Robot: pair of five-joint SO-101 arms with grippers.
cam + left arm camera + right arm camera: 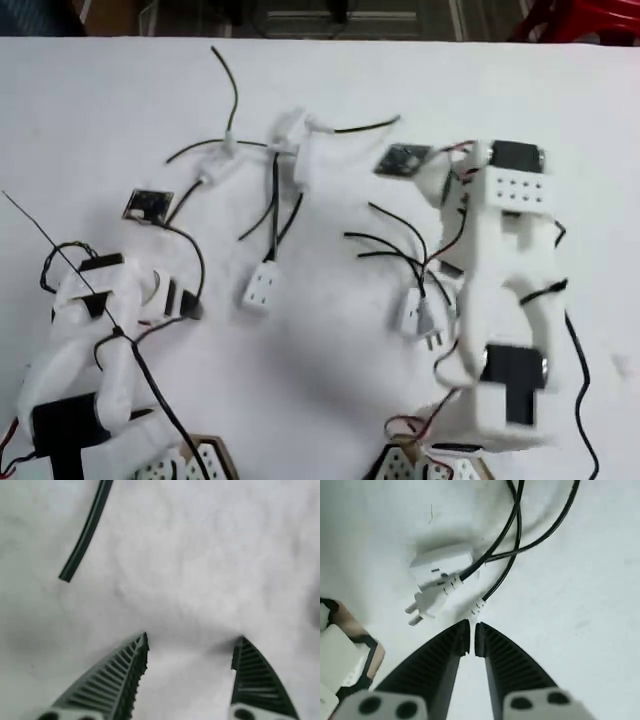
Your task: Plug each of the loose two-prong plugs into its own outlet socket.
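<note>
1. While the right gripper point(471, 630) has its fingers closed on nothing, tips nearly touching, the left gripper point(192, 641) has its fingers spread wide over bare table point(200, 555).
2. Plug point(434, 596): loose, lying flat just ahead of the right fingertips, both prongs bare. In the high view it sits at 4 o'clock of table centre.
3. Block point(442, 562): white, touching the plug. Whether it is a socket cannot be told.
4. Cords point(516, 500): black, crossing beyond the plug and block.
5. Cord end point(82, 535): black, near the left fingers but apart from them.
6. Socket point(262, 287): between the arms, 8 o'clock of centre, holes up and unfilled.
7. Fittings point(295, 145): white cluster at 12 o'clock with tangled leads. Whether any are mated is unclear.
8. Handling, as judged: the step in hand looks like taking the plug.
   - Open the right fingers first.
   - Close them across the plug's body, not its prongs or collar.
   - Keep the crossing cords out of the grip.
   - Have the left gripper pin the socket so that it cannot slide as the prongs enter.
</note>
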